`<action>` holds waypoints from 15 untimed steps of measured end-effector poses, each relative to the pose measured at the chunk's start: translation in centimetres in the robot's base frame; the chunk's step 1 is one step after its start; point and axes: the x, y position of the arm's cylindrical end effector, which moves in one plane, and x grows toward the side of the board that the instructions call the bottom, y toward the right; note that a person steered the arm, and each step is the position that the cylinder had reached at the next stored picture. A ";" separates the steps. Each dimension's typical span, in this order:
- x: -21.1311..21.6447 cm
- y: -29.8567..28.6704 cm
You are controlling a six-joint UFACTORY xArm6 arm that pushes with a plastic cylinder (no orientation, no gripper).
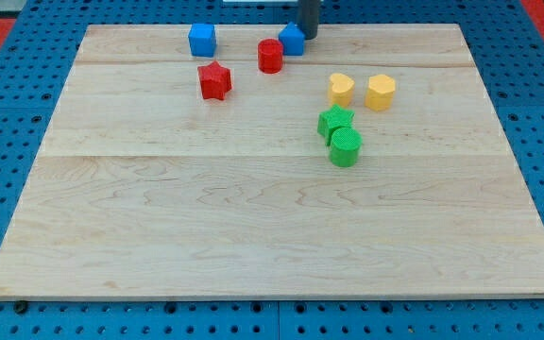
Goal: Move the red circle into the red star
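gripperless, my tip (307, 36) sits at the counter's (253, 236) top edge, touching a blue block (292, 41); red circle (270, 56) lies just right of the red star (214, 81), apart.

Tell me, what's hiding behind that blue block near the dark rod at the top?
Right behind the blue block stands the dark rod, my tip at its top-right edge. The block may cover a little of the rod's end; whether they touch I cannot tell. The red circle sits in front.

The surface (272, 217) is pale wood grain. Circle (270, 56) and star (214, 81) are red; one cube and one triangular block are blue.
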 end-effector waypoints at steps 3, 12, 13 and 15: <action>0.8 -6.7; 9.1 -0.9; 11.1 -4.4; 9.1 -3.2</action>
